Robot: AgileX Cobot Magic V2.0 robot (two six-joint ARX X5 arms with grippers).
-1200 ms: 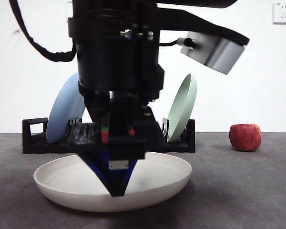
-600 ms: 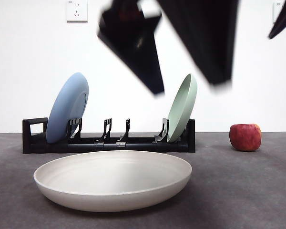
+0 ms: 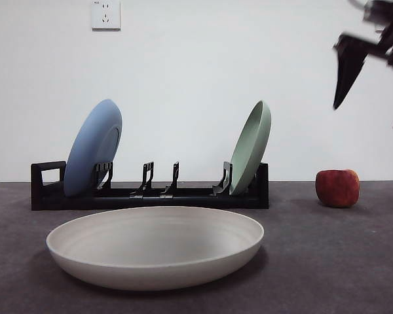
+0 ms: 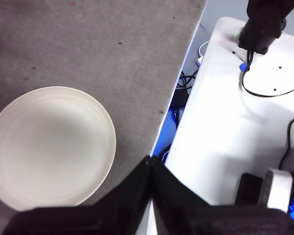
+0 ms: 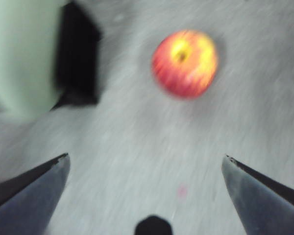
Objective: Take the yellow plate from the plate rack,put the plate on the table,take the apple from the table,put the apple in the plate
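The yellow plate (image 3: 154,245) lies flat on the table (image 3: 354,261), in front of the plate rack (image 3: 150,196). It also shows in the left wrist view (image 4: 51,147). My left gripper (image 4: 151,160) is shut and empty, high above the table edge beside the plate, and out of the front view. The apple (image 3: 337,188) stands on the table to the right of the rack. My right gripper (image 3: 369,114) hangs open high above the apple. In the right wrist view its open jaws (image 5: 144,156) frame the table, with the apple (image 5: 185,63) ahead of them.
A blue plate (image 3: 93,147) and a pale green plate (image 3: 251,147) stand in the rack; the green one (image 5: 19,54) and the rack end (image 5: 78,63) lie beside the apple. A white bench with cables (image 4: 235,122) adjoins the table edge.
The left arm let go of the yellow plate, rose and left the front view. The right gripper has come in at the top right, above the apple.
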